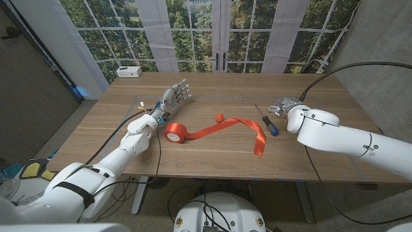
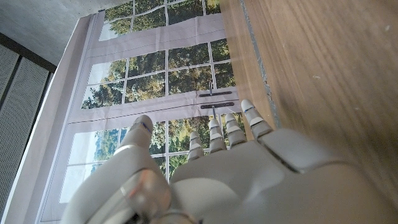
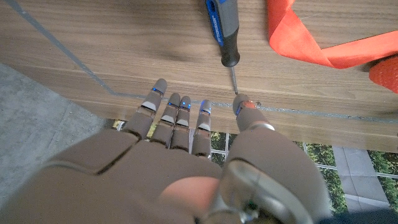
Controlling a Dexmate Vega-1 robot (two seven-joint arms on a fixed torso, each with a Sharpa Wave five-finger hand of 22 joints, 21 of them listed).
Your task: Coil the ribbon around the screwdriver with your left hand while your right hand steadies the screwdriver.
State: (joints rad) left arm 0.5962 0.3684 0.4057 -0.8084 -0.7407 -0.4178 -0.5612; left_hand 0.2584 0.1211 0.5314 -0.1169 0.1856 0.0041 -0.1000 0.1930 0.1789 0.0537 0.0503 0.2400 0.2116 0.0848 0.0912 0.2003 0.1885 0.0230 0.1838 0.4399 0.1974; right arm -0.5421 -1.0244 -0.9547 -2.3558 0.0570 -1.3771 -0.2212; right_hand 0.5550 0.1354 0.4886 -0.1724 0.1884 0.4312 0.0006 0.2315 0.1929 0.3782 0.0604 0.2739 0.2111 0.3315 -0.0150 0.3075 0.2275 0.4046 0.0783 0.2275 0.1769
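The task had not properly begun: neither robot hand held anything. The left robot hand (image 1: 174, 96) hovered open above the counter (image 1: 212, 154), fingers spread and pointing toward the windows, just beside the roll end of the red ribbon (image 1: 222, 128). The ribbon ran from that roll (image 1: 174, 133) in a loose wave across the middle of the counter and ended in a folded tail near the front edge. The screwdriver (image 1: 266, 120), dark shaft and blue-and-black handle, lay flat just right of the ribbon's far end. The right robot hand (image 1: 283, 106) hovered close to it, open, fingers extended; in the right wrist view its fingertips (image 3: 204, 112) sat near the shaft tip without touching it.

By my reading, the step in hand was the right hand's approach. Next it would need to close on the screwdriver's handle and steady it, before the left hand picked up the ribbon's free end.
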